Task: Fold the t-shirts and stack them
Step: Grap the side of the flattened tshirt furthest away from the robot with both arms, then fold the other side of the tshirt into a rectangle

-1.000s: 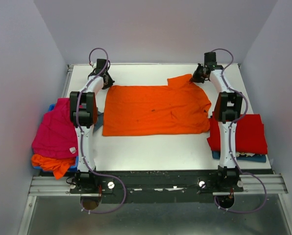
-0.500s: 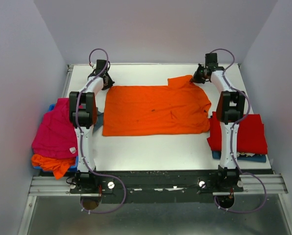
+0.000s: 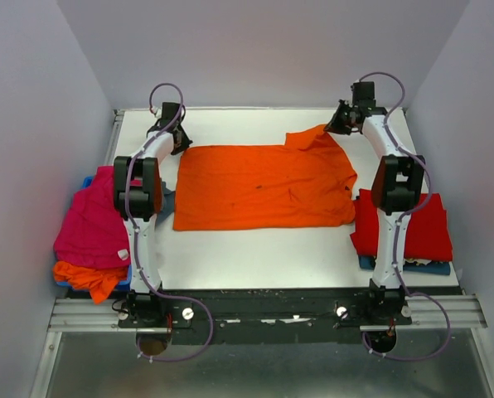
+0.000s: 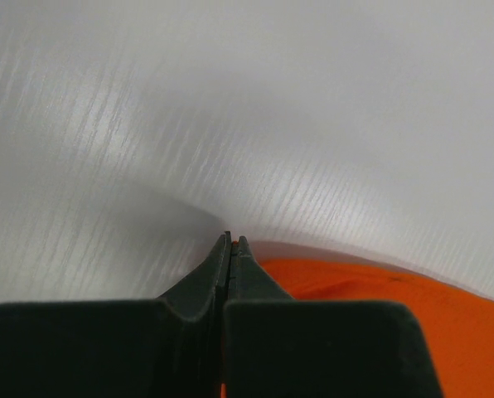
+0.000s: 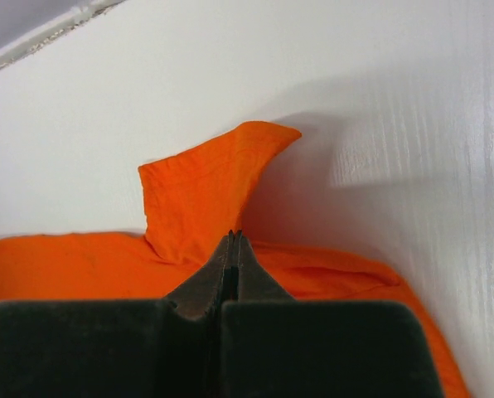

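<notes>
A bright orange t-shirt (image 3: 263, 186) lies spread flat in the middle of the white table (image 3: 255, 253). My left gripper (image 3: 179, 143) is at its far left corner. In the left wrist view the jaws (image 4: 232, 240) are shut with a sliver of orange cloth (image 4: 380, 290) between them. My right gripper (image 3: 336, 126) is at the far right sleeve, shut on the cloth. In the right wrist view its tips (image 5: 235, 235) sit at the base of the raised sleeve flap (image 5: 205, 182).
A loose pile with a magenta pink shirt (image 3: 94, 220) over an orange one (image 3: 85, 276) lies at the left edge. A folded red shirt (image 3: 413, 225) rests on a grey-blue one (image 3: 429, 267) at the right edge. White walls close the back and sides.
My right gripper has risen a little, drawing the sleeve with it. The left arm has hardly moved.
</notes>
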Tool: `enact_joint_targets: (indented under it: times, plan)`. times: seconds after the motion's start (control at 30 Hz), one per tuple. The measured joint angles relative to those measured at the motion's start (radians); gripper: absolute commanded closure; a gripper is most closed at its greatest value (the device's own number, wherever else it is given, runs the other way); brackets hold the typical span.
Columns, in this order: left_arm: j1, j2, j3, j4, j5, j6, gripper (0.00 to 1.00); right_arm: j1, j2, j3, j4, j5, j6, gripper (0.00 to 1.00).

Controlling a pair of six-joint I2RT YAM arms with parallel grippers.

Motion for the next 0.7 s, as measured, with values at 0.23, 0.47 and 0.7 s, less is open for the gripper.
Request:
enact_joint_targets:
  times: [0.23,0.47,0.7]
  plan:
    - [0.001,-0.017,0.006,0.003,-0.004,0.010,1.00,-0.004,-0.016,0.000,-0.001,-0.024,-0.001,0.99]
    - [0.001,-0.059,-0.030,0.033,-0.005,0.012,1.00,-0.023,-0.019,-0.017,-0.013,-0.068,0.003,0.99]
    - [0.001,-0.137,-0.102,0.074,-0.023,0.023,1.00,-0.053,-0.060,-0.070,-0.050,-0.105,0.003,0.99]
